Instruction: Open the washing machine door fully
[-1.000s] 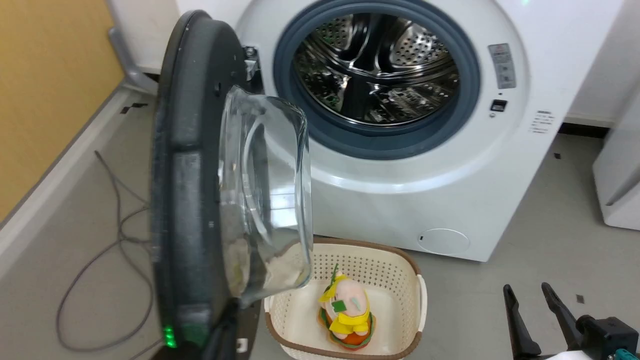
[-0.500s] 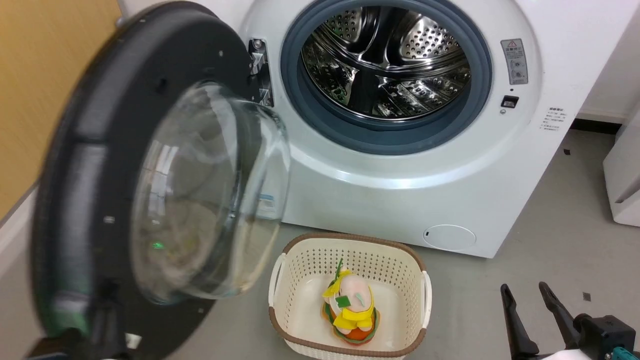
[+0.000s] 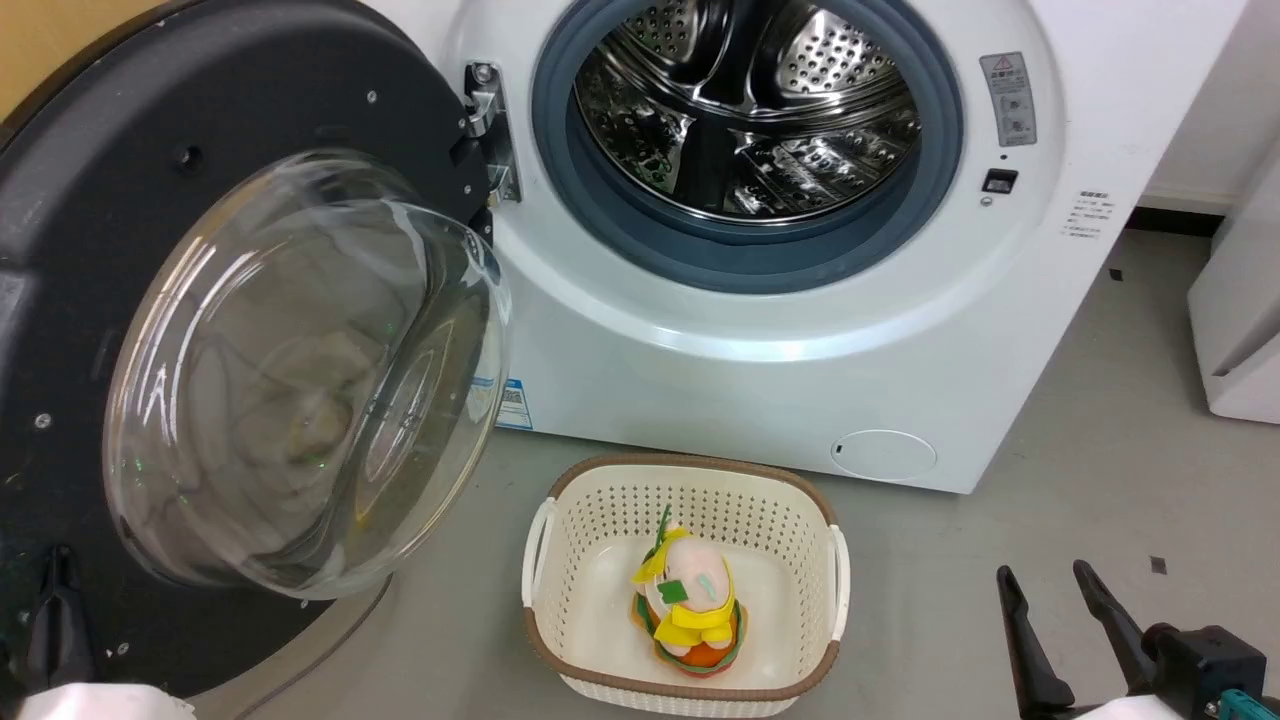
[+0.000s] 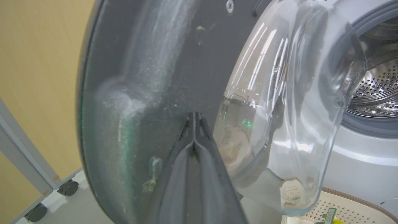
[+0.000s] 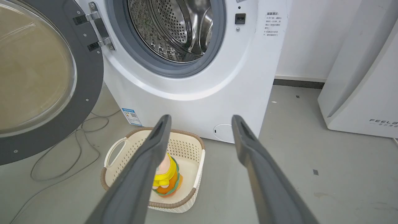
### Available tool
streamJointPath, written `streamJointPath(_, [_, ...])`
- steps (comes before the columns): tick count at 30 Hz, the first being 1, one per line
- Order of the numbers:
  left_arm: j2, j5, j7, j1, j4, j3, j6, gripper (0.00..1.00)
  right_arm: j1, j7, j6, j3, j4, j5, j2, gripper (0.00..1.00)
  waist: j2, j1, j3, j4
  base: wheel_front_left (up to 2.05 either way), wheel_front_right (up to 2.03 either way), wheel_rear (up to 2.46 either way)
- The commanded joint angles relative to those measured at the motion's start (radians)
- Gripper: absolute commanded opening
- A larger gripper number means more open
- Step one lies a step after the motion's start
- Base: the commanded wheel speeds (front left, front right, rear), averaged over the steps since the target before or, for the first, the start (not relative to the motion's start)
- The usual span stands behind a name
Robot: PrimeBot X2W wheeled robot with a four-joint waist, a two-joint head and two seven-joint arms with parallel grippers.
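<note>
The washing machine door [image 3: 250, 90] stands swung wide to the left, its dark inner face and bulging glass bowl [image 3: 300, 370] turned toward me. Its metal hinge [image 3: 490, 130] sits beside the grey-ringed steel drum [image 3: 745, 110] of the white washing machine [image 3: 760, 380]. My left gripper [image 3: 60, 560] is low at the door's bottom left. In the left wrist view it [image 4: 194, 115] is shut with nothing held, tips against the door [image 4: 140, 62] beside the bowl [image 4: 295, 93]. My right gripper [image 3: 1043, 572] hangs open over the floor at the lower right, well clear of the door [image 5: 90, 77].
A cream basket [image 3: 690, 470] holding a yellow and orange plush toy [image 3: 685, 610] stands on the floor below the drum. A white appliance [image 5: 357, 93] stands to the right. A grey cable [image 5: 62, 168] lies under the door. A yellow wall [image 4: 37, 62] and castors [image 4: 67, 188] are behind the door.
The door has swung from nearly edge-on to wide open toward the left, with my shut left gripper following it. The head view shifted slightly. My right gripper has stayed where it was.
</note>
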Motion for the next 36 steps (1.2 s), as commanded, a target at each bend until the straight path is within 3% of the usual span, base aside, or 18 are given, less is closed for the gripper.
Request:
streamJointPath(1, [0.005,0.001,-0.011,-0.015,0.016,0.002,-0.005,0.0,-0.01,-0.002,0.001,0.003,-0.002,-0.003,0.004,1.0,0.0,-0.0001,0.0,-0.005,0.0,0.0,0.0])
streamJointPath(11, [-0.065,0.015,-0.038,0.052,-0.065,-0.037,0.019,0.0,-0.01,-0.008,0.001,0.004,0.011,0.0,0.004,1.0,0.0,-0.0001,-0.019,-0.017,0.0,0.0,0.0])
streamJointPath(12, [-0.074,0.017,-0.039,0.064,-0.083,-0.045,0.023,0.31,-0.009,-0.009,0.001,0.003,0.012,0.0,0.004,1.0,0.0,-0.0001,-0.022,-0.016,0.0,0.0,0.0])
streamJointPath(13, [-0.083,0.02,-0.037,0.076,-0.099,-0.055,0.027,0.88,-0.008,-0.01,0.001,0.002,0.011,-0.001,0.004,1.0,0.0,-0.0001,-0.025,-0.015,0.0,0.0,0.0])
streamJointPath(14, [-0.089,0.023,-0.034,0.086,-0.114,-0.064,0.029,1.0,-0.007,-0.011,0.001,0.0,0.01,-0.002,0.004,1.0,0.0,-0.0001,-0.026,-0.014,0.0,0.0,0.0])
streamJointPath(24, [-0.124,0.068,0.009,0.106,-0.185,-0.195,0.02,1.0,-0.014,-0.022,0.001,0.008,-0.012,-0.031,0.004,1.0,0.0,-0.0001,-0.041,-0.039,0.0,0.0,0.0])
streamJointPath(36, [-0.093,0.116,0.064,-0.003,-0.132,-0.287,-0.035,1.0,0.003,-0.006,0.001,0.023,-0.054,-0.052,0.004,1.0,0.0,-0.0001,-0.057,-0.13,0.0,0.0,0.0])
